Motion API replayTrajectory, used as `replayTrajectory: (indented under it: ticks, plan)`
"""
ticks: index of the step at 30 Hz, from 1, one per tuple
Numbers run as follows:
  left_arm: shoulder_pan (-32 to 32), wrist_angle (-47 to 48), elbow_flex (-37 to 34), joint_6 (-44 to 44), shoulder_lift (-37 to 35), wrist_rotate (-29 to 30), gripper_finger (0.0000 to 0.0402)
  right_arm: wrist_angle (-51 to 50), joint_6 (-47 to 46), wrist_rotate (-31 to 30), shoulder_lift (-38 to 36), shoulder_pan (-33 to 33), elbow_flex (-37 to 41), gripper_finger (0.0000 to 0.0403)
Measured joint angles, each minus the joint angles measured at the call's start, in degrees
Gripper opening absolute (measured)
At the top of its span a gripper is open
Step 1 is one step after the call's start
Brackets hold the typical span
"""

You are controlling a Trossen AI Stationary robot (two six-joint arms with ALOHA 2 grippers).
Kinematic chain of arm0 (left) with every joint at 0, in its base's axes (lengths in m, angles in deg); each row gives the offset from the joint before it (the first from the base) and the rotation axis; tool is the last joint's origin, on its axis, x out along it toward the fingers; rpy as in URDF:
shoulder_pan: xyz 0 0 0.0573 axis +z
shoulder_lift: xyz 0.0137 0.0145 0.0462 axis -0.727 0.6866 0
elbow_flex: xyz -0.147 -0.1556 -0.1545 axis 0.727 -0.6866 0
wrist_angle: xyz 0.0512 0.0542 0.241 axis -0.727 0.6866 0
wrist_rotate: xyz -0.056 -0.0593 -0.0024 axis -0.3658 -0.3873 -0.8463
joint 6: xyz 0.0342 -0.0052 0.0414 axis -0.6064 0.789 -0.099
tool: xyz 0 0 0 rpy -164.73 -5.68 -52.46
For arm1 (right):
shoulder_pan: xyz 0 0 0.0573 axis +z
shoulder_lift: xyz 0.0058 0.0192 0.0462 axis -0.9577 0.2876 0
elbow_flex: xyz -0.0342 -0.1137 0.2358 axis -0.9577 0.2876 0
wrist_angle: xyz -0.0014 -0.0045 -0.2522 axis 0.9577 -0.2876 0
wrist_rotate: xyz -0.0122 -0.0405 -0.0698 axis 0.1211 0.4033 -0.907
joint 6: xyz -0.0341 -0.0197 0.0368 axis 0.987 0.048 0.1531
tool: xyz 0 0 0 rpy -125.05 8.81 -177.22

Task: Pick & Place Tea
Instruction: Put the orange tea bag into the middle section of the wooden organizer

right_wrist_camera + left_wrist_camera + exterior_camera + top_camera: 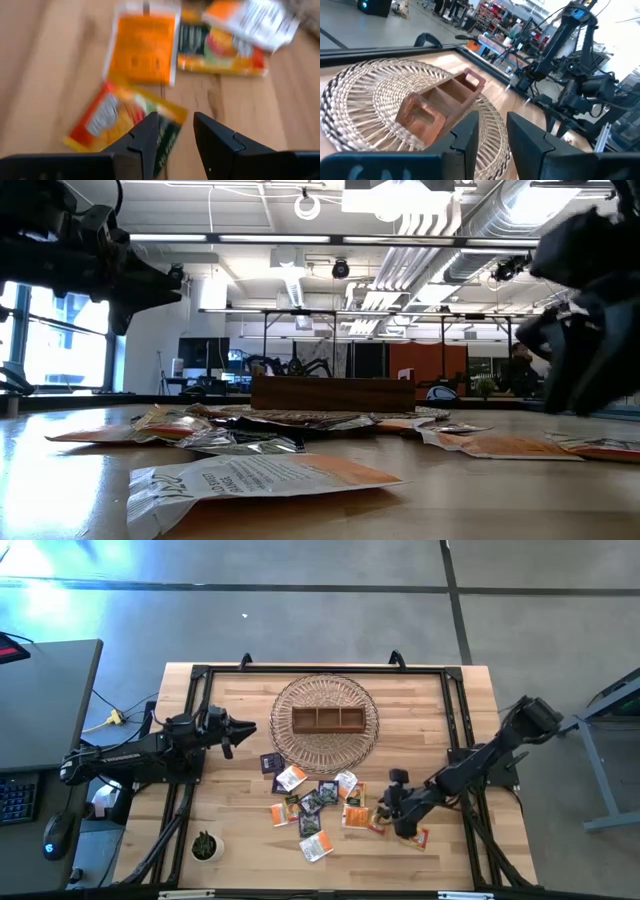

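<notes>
Several small flat tea sachets (pixel 312 808), orange, white, dark and green, lie scattered on the wooden table in front of a round wicker basket (pixel 325 745). A brown wooden three-compartment box (pixel 327 719) sits in the basket. My right gripper (pixel 388 808) hovers open just above the right end of the scatter. In its wrist view the right gripper (pixel 172 131) stands over a red-orange-green sachet (pixel 120 117), with an orange sachet (pixel 142 47) beyond. My left gripper (pixel 250 730) waits open, level, at the basket's left rim, facing the box (pixel 440 100).
A small potted plant (pixel 205 845) stands at the near left corner. A black frame (pixel 455 690) runs around the table top. One orange sachet (pixel 418 837) lies apart at the near right, under my right arm. Bare wood (pixel 250 850) lies between the plant and the sachets.
</notes>
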Motion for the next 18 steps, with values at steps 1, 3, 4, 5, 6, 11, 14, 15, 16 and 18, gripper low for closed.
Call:
replayTrajectory:
  ticks: [1, 3, 4, 5, 6, 11, 14, 15, 16, 18]
  plan:
    - [0.0, 0.6, 0.0, 0.0, 0.0, 0.1, 0.0101, 0.0, 0.0, -0.2, 1.2, 0.3, 0.0, 0.0124]
    - [0.0, 1.5, 0.0, 0.0, 0.0, 0.2, 0.0101, 0.8, -1.2, -0.6, 3.8, 0.7, -0.1, 0.0124]
    - [0.0, 1.7, 0.0, 0.0, 0.0, 0.2, 0.0101, 1.1, -2.2, -0.8, 5.1, 0.8, -0.3, 0.0124]
    - [0.0, 2.0, 0.0, 0.0, 0.0, 0.3, 0.0101, 1.4, -3.1, -1.4, 6.1, 0.8, -0.3, 0.0124]
    - [0.0, 2.5, 0.0, 0.0, 0.0, 0.4, 0.0101, 1.5, -3.7, -2.1, 7.0, 0.9, -0.4, 0.0124]
    - [0.0, 3.4, 0.0, 0.0, 0.0, 0.6, 0.0101, 2.1, -3.8, -4.7, 9.0, 0.8, -0.5, 0.0106]
    - [0.0, 4.0, 0.0, 0.0, 0.0, 0.6, 0.0101, 1.8, -1.3, -5.9, 9.0, 0.7, -0.5, 0.0068]
    - [0.0, 3.9, 0.0, 0.0, 0.0, 0.6, 0.0101, 1.8, -0.2, -6.2, 9.0, 0.7, -0.5, 0.0052]
    - [0.0, 3.9, 0.0, -0.1, 0.0, 0.6, 0.0101, 1.8, 0.9, -6.4, 9.1, 0.7, -0.4, 0.0033]
    - [0.0, 3.9, 0.0, -0.3, 0.0, 0.6, 0.0101, 1.8, 3.1, -6.5, 9.1, 0.4, -0.4, 0.0009]
